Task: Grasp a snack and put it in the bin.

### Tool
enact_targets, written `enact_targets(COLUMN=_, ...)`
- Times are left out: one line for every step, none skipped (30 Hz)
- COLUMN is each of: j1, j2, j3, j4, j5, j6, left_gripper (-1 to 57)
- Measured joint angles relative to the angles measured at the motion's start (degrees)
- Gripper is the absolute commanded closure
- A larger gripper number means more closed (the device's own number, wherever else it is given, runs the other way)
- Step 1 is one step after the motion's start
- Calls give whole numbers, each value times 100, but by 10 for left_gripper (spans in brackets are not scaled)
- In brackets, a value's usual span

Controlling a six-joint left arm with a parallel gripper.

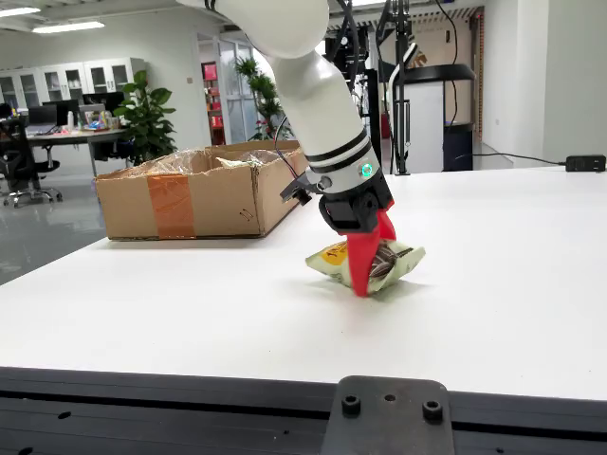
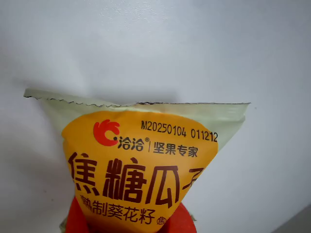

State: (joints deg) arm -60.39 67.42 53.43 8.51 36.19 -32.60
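A pale green snack packet (image 1: 403, 260) with an orange label lies on the white table (image 1: 512, 284), just right of the open cardboard box (image 1: 190, 201), as the view from the side shows them. My red-fingered gripper (image 1: 363, 284) points down onto the packet, its fingers closed on the pack's middle. In the view that rides on the gripper, the snack packet (image 2: 138, 160) takes up the lower middle of the frame. It narrows toward the gripper (image 2: 129, 227), and a red fingertip (image 2: 74, 219) shows on each side of it. Whether the pack is off the table I cannot tell.
The box holds crumpled wrapping and stands at the table's back left in the view from the side. A black frame rail with a bolted bracket (image 1: 384, 415) runs along the near edge. A black power strip (image 1: 585, 163) lies at the far right. Office desks and plants stand beyond.
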Motion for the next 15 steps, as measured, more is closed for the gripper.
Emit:
enact_targets(j1=-5, j2=-21, j3=-20, j4=2, j5=53, j6=6, left_gripper=476)
enact_targets(j1=-10, j2=-44, j3=-36, j4=3, j5=99, j6=11, left_gripper=480)
enact_targets(j1=-14, j2=-74, j3=-51, j4=5, j5=151, j6=15, left_gripper=483)
enact_targets(j1=-17, j2=-109, j3=-65, j4=9, j5=196, j6=18, left_gripper=485)
enact_targets(j1=-19, j2=-138, j3=-73, j4=11, j5=241, j6=21, left_gripper=488)
enact_targets(j1=-19, j2=-179, j3=-81, j4=15, j5=290, j6=26, left_gripper=491)
enact_targets(j1=-17, j2=-224, j3=-87, j4=22, j5=340, j6=35, left_gripper=494)
enact_targets(j1=-11, j2=-281, j3=-90, j4=39, j5=392, j6=41, left_gripper=496)
enact_targets(j1=-6, j2=-326, j3=-92, j4=57, j5=423, j6=44, left_gripper=499)
enact_targets(j1=6, j2=-395, j3=-95, j4=89, j5=475, j6=49, left_gripper=501)
enact_targets(j1=24, j2=-481, j3=-95, j4=125, j5=536, j6=53, left_gripper=504)
enact_targets(j1=48, j2=-570, j3=-95, j4=163, j5=588, j6=57, left_gripper=506)
enact_targets(j1=74, j2=-650, j3=-95, j4=198, j5=638, j6=59, left_gripper=509)
enact_targets(j1=109, j2=-735, j3=-96, j4=232, j5=682, j6=61, left_gripper=511)
enact_targets(j1=157, j2=-837, j3=-95, j4=273, j5=743, j6=62, left_gripper=513)
